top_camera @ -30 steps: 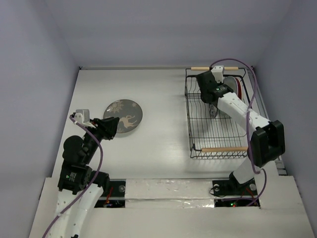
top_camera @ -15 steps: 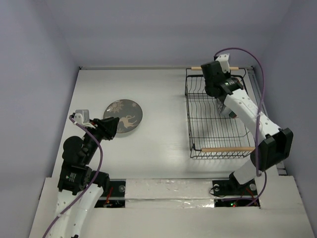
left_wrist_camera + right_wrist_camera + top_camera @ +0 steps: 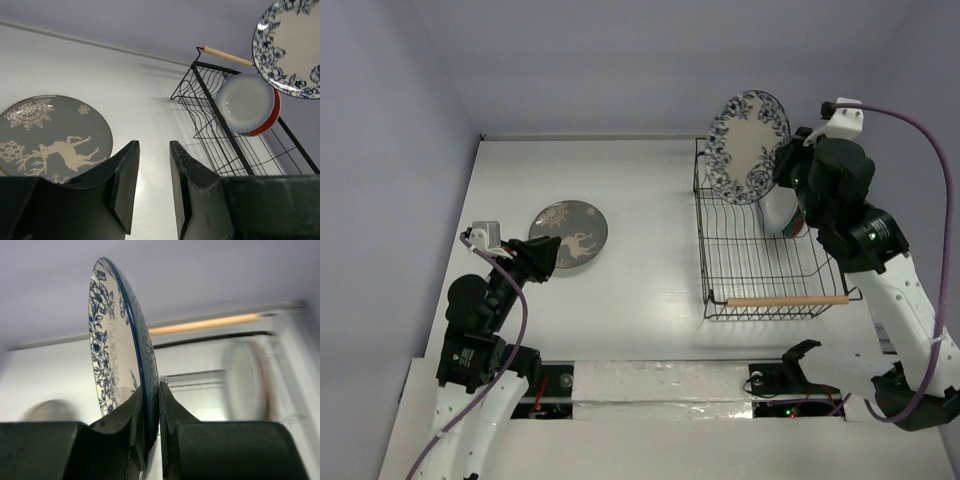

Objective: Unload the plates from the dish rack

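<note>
My right gripper (image 3: 790, 172) (image 3: 152, 390) is shut on the rim of the white plate with blue flowers (image 3: 748, 147) (image 3: 107, 340). It holds that plate on edge in the air above the far end of the black wire dish rack (image 3: 760, 265) (image 3: 222, 125). A pale plate (image 3: 247, 102) (image 3: 778, 210) and a red one (image 3: 270, 122) behind it stand upright in the rack's far end. The grey deer plate (image 3: 569, 234) (image 3: 50, 137) lies flat on the table at the left. My left gripper (image 3: 545, 255) (image 3: 152, 145) hovers just beside it, its jaws a little apart with nothing between them.
The rack has wooden rod handles at its near end (image 3: 788, 300) and far end (image 3: 226, 55). Purple walls close in the white table (image 3: 640, 200) on three sides. The right arm's purple cable (image 3: 920, 125) arcs high over the rack's right side.
The right arm has risen from inside the rack, lifting the blue floral plate up out of it. The left arm and the deer plate have not moved.
</note>
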### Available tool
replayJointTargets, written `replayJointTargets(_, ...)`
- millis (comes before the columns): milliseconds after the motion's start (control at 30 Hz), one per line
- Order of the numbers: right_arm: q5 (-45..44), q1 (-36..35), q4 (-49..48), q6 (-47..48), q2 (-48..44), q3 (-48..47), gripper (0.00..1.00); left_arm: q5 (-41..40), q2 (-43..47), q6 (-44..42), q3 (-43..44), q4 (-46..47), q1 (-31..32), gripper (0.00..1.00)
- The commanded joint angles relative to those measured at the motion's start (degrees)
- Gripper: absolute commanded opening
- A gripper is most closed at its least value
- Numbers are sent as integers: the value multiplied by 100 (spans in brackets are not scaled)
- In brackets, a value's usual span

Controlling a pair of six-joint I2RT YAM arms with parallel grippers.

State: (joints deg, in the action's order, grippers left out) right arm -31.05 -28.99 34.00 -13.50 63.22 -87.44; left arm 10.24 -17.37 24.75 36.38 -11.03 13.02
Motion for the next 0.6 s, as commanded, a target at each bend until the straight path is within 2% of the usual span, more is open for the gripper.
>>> replayJointTargets(0,2220,-220,-2325,-1118,197,543,0,-4,-56,3,27,171,-18,28)
replayJointTargets(100,3005,-448,-3266,-1830,655,825,0,-31,-57,3,44,162,-18,28)
replayJointTargets(267,3473,-1204,-4452,-2735,2096,597,0,-57,-30,-14,71,127,-71,30)
replayJointTargets(467,3746,-1591,-5086,-3570,3755,-44,0,-57,-30,-23,71,127,-71,31)
replayJointTargets(567,3781,-1653,-5201,-3870,4267,-247,0,-48,-39,-14,53,136,-71,32)
